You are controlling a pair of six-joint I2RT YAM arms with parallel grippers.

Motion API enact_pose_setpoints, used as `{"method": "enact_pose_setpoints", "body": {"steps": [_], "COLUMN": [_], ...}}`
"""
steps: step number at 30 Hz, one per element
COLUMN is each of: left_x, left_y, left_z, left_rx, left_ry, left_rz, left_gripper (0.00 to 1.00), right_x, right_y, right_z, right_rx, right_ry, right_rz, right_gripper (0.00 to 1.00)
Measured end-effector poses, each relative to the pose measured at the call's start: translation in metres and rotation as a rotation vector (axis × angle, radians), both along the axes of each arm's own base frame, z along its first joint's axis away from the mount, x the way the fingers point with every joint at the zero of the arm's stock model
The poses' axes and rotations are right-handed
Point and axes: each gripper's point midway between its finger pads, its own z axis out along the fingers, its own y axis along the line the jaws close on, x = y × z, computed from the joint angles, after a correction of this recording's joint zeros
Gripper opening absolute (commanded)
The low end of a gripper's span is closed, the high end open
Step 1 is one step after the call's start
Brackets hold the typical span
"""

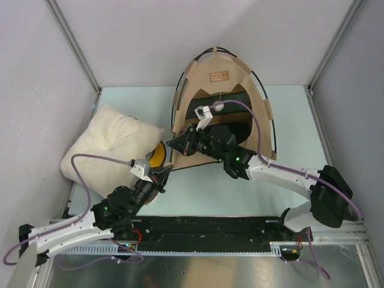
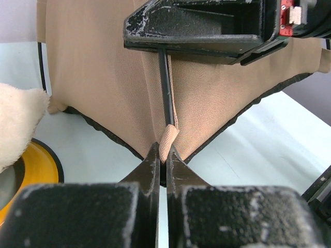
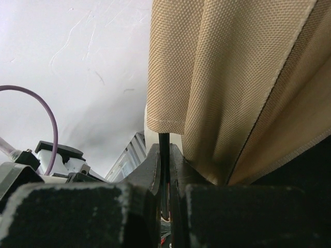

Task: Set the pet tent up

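Note:
The pet tent (image 1: pixel 223 90) stands at the back middle, tan fabric on thin black poles, with a brown label (image 1: pixel 219 75) and a white pom-pom (image 1: pixel 219 106). My left gripper (image 1: pixel 166 171) is at its front left corner. In the left wrist view my left gripper (image 2: pixel 164 153) is shut on a tan fabric loop (image 2: pixel 167 138) at the foot of a black pole (image 2: pixel 164 85). My right gripper (image 1: pixel 173 144) is just above on the same pole. In the right wrist view my right gripper (image 3: pixel 164 152) is shut on the pole (image 3: pixel 164 140) below the fabric sleeve (image 3: pixel 170 77).
A cream fluffy pillow (image 1: pixel 114 147) lies at the left, against the left wall. A yellow bowl holder (image 1: pixel 158 155) sits between the pillow and the tent, close to my left gripper; it also shows in the left wrist view (image 2: pixel 33 170). Walls close in on three sides.

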Motion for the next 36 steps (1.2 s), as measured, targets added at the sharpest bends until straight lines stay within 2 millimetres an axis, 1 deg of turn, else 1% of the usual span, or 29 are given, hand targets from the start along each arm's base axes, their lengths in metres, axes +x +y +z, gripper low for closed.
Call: {"method": "enact_pose_setpoints", "body": {"steps": [6,17,27,36], "left_x": [-0.001,-0.002,-0.003,-0.004], "left_y": [-0.001,-0.003,-0.002,0.000], "left_z": [-0.003,-0.005,-0.004,0.000], "left_rx": [0.003,0.005,-0.001,-0.024], "left_ry": [0.011,0.020,0.024,0.021], "left_rz": [-0.003,-0.012,-0.019,-0.016], "left_gripper": [0.00,0.00,0.00,0.00], "right_x": [-0.009,-0.017,-0.013,-0.005], "right_y": [0.000,0.006,0.005,-0.003], "right_z": [0.006,0.012,0.007,0.003], "right_rx": [0.010,0.040,0.020,-0.011], "right_ry": [-0.009,-0.007,-0.022,-0.032], "right_rz": [0.014,0.027,0.006,-0.019], "right_gripper": [0.00,0.00,0.00,0.00]}}
